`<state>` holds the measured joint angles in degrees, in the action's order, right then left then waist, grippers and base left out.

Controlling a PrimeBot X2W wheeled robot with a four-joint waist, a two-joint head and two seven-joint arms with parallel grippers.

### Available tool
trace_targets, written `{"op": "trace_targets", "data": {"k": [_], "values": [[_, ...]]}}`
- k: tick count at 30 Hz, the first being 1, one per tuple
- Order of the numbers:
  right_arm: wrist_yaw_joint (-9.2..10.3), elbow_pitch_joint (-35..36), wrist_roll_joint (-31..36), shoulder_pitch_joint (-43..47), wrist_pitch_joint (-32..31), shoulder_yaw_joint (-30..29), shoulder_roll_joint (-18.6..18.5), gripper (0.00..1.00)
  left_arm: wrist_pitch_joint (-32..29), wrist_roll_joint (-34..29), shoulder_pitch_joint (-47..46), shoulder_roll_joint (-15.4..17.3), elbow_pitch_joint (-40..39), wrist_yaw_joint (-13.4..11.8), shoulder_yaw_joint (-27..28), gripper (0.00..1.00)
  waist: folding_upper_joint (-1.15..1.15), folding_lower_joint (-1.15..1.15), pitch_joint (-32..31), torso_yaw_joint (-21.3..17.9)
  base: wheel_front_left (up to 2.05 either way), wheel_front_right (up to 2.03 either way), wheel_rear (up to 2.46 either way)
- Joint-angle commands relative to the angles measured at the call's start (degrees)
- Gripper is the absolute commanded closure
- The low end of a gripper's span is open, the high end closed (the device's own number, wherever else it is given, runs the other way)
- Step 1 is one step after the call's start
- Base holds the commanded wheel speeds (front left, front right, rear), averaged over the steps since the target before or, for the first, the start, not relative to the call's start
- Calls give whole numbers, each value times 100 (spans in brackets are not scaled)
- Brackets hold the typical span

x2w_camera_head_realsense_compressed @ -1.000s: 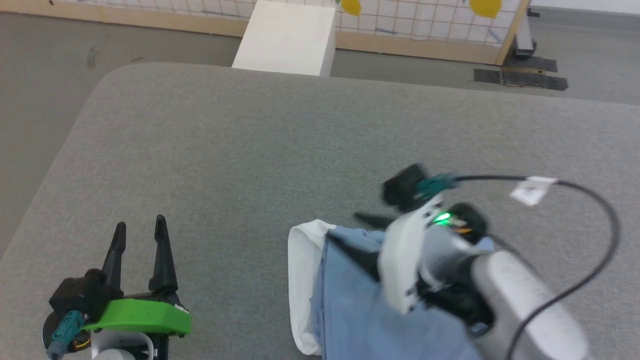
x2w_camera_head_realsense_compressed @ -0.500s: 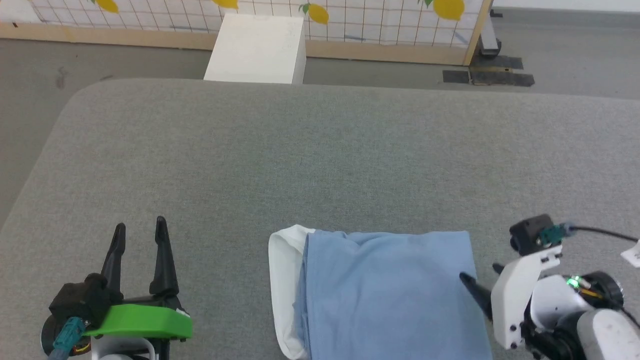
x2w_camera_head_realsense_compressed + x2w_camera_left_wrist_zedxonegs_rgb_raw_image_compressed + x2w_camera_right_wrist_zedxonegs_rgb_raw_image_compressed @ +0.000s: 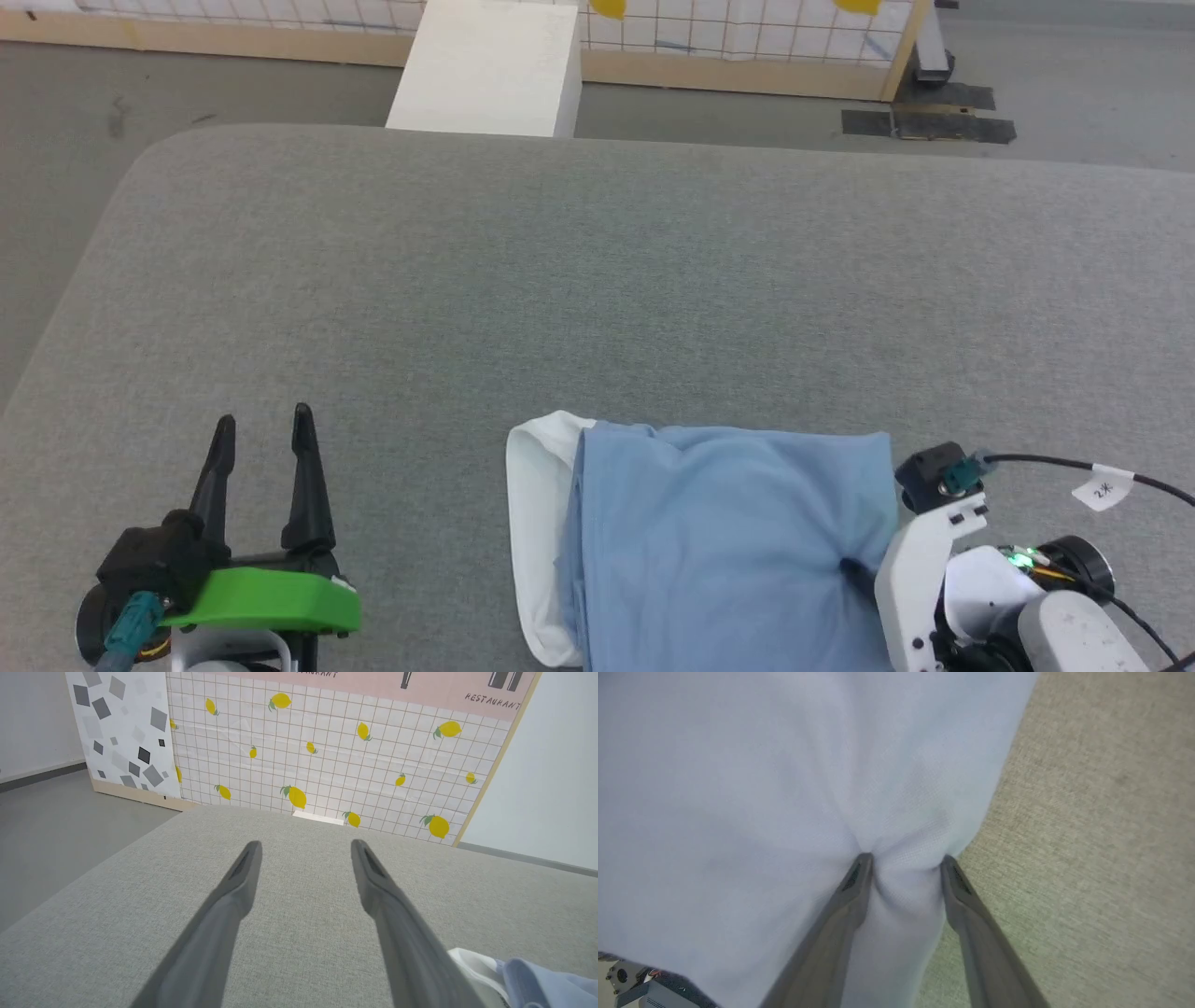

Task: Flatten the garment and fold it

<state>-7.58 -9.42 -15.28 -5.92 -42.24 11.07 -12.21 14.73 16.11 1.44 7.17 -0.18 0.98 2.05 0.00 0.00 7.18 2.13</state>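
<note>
The garment (image 3: 728, 541) lies folded into a light blue rectangle on the grey table (image 3: 560, 280), its white collar (image 3: 537, 532) sticking out at the left side. My right gripper (image 3: 854, 569) presses down on the garment's right edge. In the right wrist view the right gripper (image 3: 906, 861) stands partly open, its tips dug into the garment (image 3: 761, 788), with a ridge of fabric puckered between them. My left gripper (image 3: 261, 425) rests open at the lower left, well apart from the garment. In the left wrist view the left gripper (image 3: 303, 844) holds nothing and the garment (image 3: 537, 975) peeks in at the lower right.
A white box (image 3: 485, 65) stands on the floor past the table's far edge, before a lemon-patterned panel (image 3: 327, 756). The table's rounded left corner (image 3: 140, 159) drops to grey floor. A black cable with a white tag (image 3: 1102, 488) loops off my right wrist.
My right gripper swung from over the garment's middle to its right edge, came down onto the fabric and narrowed its jaws around a pucker. The head camera shifted. My left gripper stayed put.
</note>
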Motion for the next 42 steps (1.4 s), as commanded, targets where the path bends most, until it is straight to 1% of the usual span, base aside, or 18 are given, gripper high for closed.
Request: {"op": "trace_targets", "data": {"k": [1, 4, 6, 12, 15, 17, 19, 24, 28, 32, 36, 37, 38, 42], "values": [[9, -86, -67, -82, 47, 40, -38, 100, 27, -19, -1, -19, 5, 30, 35, 0, 0, 0, -6, -130, 0, 0, 0], [9, -4, -214, -208, 11, 101, -231, 100, 27, 11, 19, -17, -49, 54, 78, 0, 0, 0, 22, -402, 0, 0, 0], [9, 77, -280, -315, -75, 179, -461, 100, 27, 10, 29, -15, -113, 57, 102, 0, 0, 0, 69, -683, 0, 0, 0], [9, 242, -510, -817, -295, 388, -1257, 100, 26, -28, -39, 40, -256, 71, 115, 0, 0, 0, 336, -1701, 0, 0, 0], [9, 150, -522, -1182, -337, 418, -1636, 100, 2, -36, -161, 112, -341, 71, 129, 0, 0, 0, 595, -2184, 0, 0, 0], [9, -5, -481, -1444, -288, 369, -1831, 100, -54, -75, -284, 186, -429, 79, 112, 0, 0, 0, 801, -2405, 0, 0, 0], [9, -246, -426, -1718, -165, 271, -1952, 100, -139, -111, -416, 256, -524, 88, 86, 0, 0, 0, 1009, -2574, 0, 0, 0], [9, -930, -198, -2324, 269, 19, -2123, 100, -392, -220, -670, 450, -825, 101, 32, 0, 0, 0, 1512, -2751, 0, 0, 0], [9, -1586, 18, -2702, 577, -455, -2148, 100, -644, -306, -803, 626, -1187, 81, 47, 0, 0, 0, 1932, -2693, 0, 0, 0], [9, -2169, 364, -3010, 968, -1285, -2085, 100, -879, -372, -841, 791, -1498, 28, 129, 0, 0, 0, 2269, -2540, 0, 0, 0], [9, -2560, 762, -3170, 1284, -2036, -2006, 100, -1012, -376, -814, 904, -1712, -29, 255, 0, 0, 0, 2481, -2406, 0, 0, 0], [9, -2637, 843, -3195, 1313, -2182, -1968, 62, -1030, -366, -807, 918, -1739, -40, 281, 0, 0, 0, 2503, -2386, 0, 0, 0], [9, -2711, 949, -3232, 1357, -2339, -1910, 0, -1042, -356, -794, 939, -1769, -47, 311, 0, 0, 0, 2516, -2372, 0, 0, 0], [9, -2831, 1249, -3370, 1603, -2715, -1777, 0, -1038, -319, -760, 969, -1793, -84, 389, 0, 0, 0, 2473, -2302, 0, 0, 0]]}}
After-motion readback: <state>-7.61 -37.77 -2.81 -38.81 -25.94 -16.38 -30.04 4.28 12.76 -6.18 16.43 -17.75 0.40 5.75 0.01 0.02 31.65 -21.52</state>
